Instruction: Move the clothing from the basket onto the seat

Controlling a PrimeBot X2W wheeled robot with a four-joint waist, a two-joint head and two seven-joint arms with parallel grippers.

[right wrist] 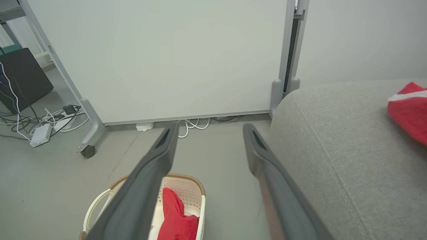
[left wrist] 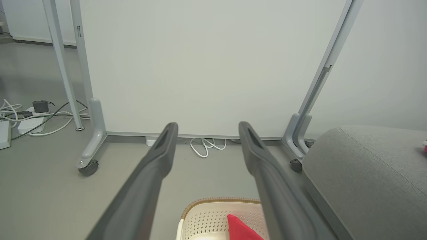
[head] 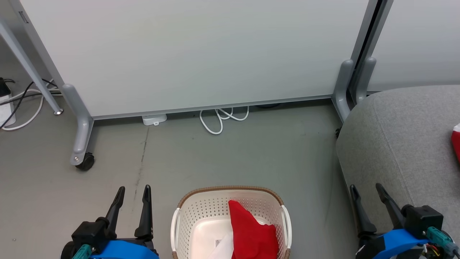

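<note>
1. Watching both arms over the floor, I am seeing the left gripper (head: 134, 188) and right gripper (head: 366, 186) spread wide, each carrying nothing.
2. A red garment (head: 251, 233) is lying in the basket (head: 230, 189), heaped against its right wall; a striped garment (right wrist: 408, 110) is lying on the seat (head: 402, 136).
3. I am judging it best to pinch the cloth's raised peak, lifting it clear of the rim before swinging toward the seat.

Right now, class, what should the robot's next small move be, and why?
Probably lower the open left end effector into the basket onto the red garment: the garment lies there ungrasped, and the basket is nearer that arm.
</note>
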